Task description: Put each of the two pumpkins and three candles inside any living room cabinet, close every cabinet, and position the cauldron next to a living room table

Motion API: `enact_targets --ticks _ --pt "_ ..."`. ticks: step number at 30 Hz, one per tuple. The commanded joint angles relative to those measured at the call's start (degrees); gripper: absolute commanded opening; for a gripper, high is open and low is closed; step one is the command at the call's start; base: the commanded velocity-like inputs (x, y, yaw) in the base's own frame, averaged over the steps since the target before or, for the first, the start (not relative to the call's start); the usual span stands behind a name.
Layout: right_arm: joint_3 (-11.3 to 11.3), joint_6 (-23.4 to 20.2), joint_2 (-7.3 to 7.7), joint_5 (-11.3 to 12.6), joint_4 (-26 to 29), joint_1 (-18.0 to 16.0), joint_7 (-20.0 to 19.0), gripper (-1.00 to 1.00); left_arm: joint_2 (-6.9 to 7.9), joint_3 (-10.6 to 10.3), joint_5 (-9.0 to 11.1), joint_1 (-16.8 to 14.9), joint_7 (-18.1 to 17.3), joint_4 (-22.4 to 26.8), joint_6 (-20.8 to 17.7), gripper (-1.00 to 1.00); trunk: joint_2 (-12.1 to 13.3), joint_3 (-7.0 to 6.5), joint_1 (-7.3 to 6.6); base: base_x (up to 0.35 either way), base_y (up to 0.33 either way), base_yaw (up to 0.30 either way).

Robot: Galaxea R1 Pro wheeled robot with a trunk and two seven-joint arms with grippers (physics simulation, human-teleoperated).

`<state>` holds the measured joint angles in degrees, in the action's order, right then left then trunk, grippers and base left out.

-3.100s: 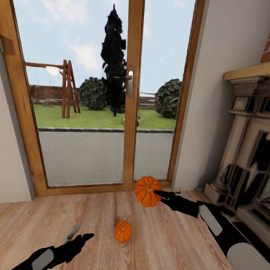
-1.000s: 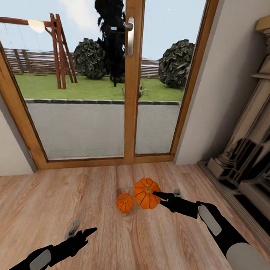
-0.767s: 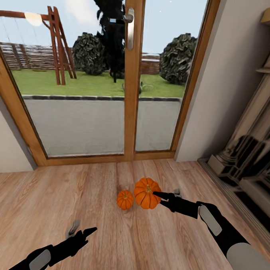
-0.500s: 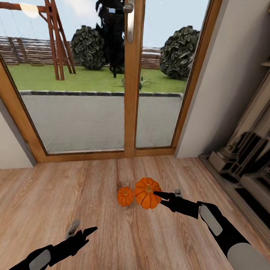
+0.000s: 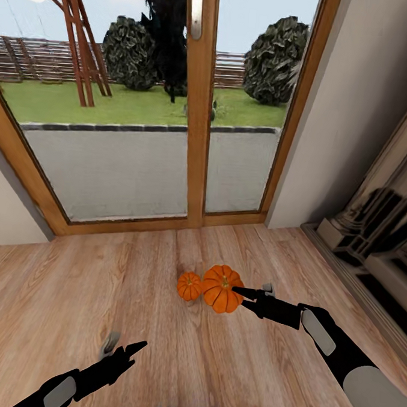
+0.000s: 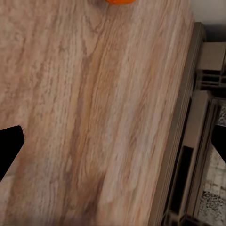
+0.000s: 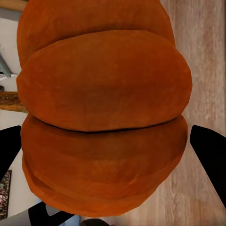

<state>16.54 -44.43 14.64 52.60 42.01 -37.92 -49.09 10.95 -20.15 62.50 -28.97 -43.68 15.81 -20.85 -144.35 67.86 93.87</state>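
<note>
My right gripper (image 5: 247, 291) is shut on a bright-orange ribbed pumpkin (image 5: 220, 288), held above the wooden floor. In the right wrist view this pumpkin (image 7: 103, 117) spans the gap between the two black fingers. A smaller pumpkin (image 5: 189, 286) sits on the floor, just left of the held one in the head view. My left gripper (image 5: 122, 348) hovers open and empty over the floor nearer to me. An orange sliver of a pumpkin (image 6: 120, 1) shows at the edge of the left wrist view. The cabinet, candles, cauldron and table are out of view.
A wood-framed glass patio door (image 5: 200, 107) stands ahead, with a garden beyond. A grey wall (image 5: 347, 116) and a stone fireplace surround (image 5: 376, 238) close off the right side. Wooden floor (image 5: 71, 292) spreads to the left.
The whole view has shifted: the door sits higher and closer. The floor pumpkin now appears right beside the held one. Both arms keep their places in the picture.
</note>
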Motion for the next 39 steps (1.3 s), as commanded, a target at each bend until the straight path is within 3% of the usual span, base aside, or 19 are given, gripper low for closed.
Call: enact_targets --ticks 1,11,30,39 --pt "0.2 -0.4 0.05 0.6 0.0 0.0 0.1 -1.0 0.04 -0.2 0.6 0.0 -0.1 0.0 -0.5 1.0 0.0 0.27 0.01 0.0 0.0 0.0" --pt "0.2 -0.1 0.05 0.7 -0.1 0.0 0.0 -1.0 0.04 -0.3 0.6 0.0 -1.2 0.0 -0.4 1.0 -0.2 2.49 0.27 0.0 0.0 0.0" --pt "0.2 0.0 0.04 0.6 -0.3 0.0 -2.2 -1.0 0.1 -0.3 0.7 0.1 -2.7 -0.1 -0.5 1.0 -0.2 2.49 0.27 0.066 0.008 0.0" --pt "0.2 0.0 0.04 0.6 -0.3 0.0 -2.2 -1.0 0.11 -0.4 0.7 0.1 -2.6 -0.1 -0.5 1.0 -0.2 2.49 0.27 0.284 0.0 0.0"
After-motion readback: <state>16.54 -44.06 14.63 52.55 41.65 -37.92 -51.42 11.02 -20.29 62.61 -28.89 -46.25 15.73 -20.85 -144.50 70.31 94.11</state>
